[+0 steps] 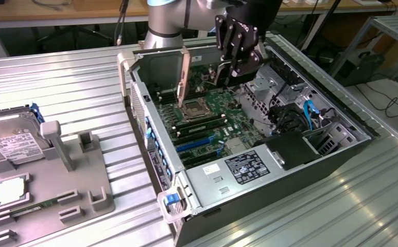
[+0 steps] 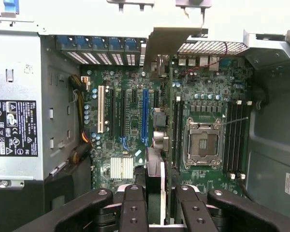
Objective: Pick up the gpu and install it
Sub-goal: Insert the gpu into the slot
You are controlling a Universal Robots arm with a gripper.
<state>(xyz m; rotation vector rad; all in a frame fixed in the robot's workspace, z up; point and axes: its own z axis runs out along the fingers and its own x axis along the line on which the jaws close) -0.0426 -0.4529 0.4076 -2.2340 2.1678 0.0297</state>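
You are watching the claw (image 1: 221,77), pinching the gpu (image 2: 159,159) edge-on, hovering over the open computer case (image 1: 336,154) as installation is proceeding, needing careful alignment with the motherboard (image 2: 203,96) slot.

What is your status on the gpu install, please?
Gripper shut on the gpu. Card hangs over the motherboard inside the open case, not seated. Blue slot empty.

Claw (image 1: 231,66) holding gpu (image 1: 183,77) over motherboard (image 1: 209,116)
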